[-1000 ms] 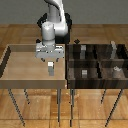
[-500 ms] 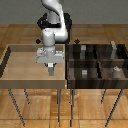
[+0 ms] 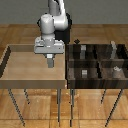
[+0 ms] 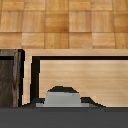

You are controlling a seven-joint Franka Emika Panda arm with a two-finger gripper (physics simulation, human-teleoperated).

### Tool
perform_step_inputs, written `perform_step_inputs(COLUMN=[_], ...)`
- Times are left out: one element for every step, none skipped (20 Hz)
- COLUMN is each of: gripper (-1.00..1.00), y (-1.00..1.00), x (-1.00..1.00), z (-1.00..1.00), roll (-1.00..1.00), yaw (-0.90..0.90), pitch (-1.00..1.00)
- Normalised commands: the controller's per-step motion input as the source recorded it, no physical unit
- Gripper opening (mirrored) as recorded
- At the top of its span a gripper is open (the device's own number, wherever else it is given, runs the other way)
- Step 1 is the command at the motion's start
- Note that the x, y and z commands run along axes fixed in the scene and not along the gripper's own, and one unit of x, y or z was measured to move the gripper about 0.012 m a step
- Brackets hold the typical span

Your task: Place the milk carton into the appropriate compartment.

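Figure: my gripper (image 3: 50,64), clamped on the milk carton (image 3: 50,62), hangs over the tan tray (image 3: 10,70); I lift it straight up, clearing the divided bin (image 3: 97,62) wall before lowering.

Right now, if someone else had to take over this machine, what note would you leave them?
Gripper: the gripper hangs above the large light-tan wooden tray and appears shut on the small white-grey milk carton, which the wrist view shows close beneath the camera.
Things: the dark-brown four-part divided wooden bin stands beside the tray, on the exterior view's right. Small grey blocks sit among its cells.
Done: the carton is picked up, clear of the tray floor.
Left: carry it across to the bin, lower it into the matching cell and release it. The pictures do not show which cell that is.
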Motion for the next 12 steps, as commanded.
perform_step_inputs(gripper=[-1.0, -1.0, -1.0, -1.0, -1.0, -1.0, -1.0, -1.0, -1.0, -1.0, -1.0, -1.0], y=[0.0, 0.0, 0.0, 0.0, 0.0, 0.0, 0.0, 0.0, 0.0, 0.0, 0.0, 0.0], x=[0.0, 0.0, 0.0, 0.0, 0.0, 0.0, 0.0, 0.0, 0.0, 0.0, 0.0, 0.0], z=[1.0, 1.0, 1.0, 1.0, 1.0, 1.0, 1.0, 1.0, 1.0, 1.0, 1.0, 0.0], roll=[0.0, 0.0, 0.0, 0.0, 0.0, 0.0, 0.0, 0.0, 0.0, 0.0, 0.0, 0.0], yaw=[0.0, 0.0, 0.0, 0.0, 0.0, 0.0, 0.0, 0.0, 0.0, 0.0, 0.0, 0.0], pitch=[0.0, 0.0, 0.0, 0.0, 0.0, 0.0, 0.0, 0.0, 0.0, 0.0, 0.0, 0.0])
